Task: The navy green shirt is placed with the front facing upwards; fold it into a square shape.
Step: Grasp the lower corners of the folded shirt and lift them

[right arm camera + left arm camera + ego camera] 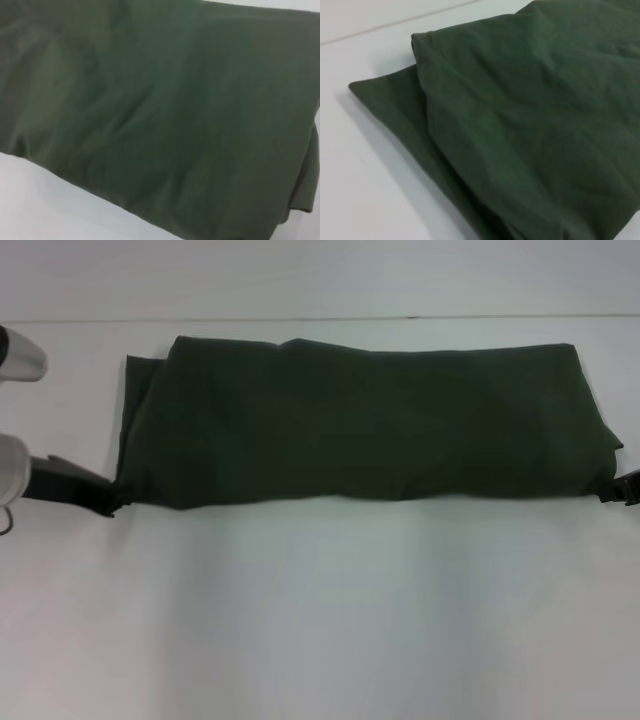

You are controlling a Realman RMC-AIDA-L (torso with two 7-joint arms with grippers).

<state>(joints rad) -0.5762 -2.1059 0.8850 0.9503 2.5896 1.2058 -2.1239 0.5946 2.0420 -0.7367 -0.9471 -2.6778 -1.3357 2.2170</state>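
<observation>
Head view shows us the navy green shirt (pixel 365 425) folded into a long, soft, wrinkled band lying across the white bench (pixel 320 620). Our left claw (pixel 112 498) touches the shirt's near left corner and our right claw (pixel 620 488) its near right corner; both claws grip the cloth.
</observation>
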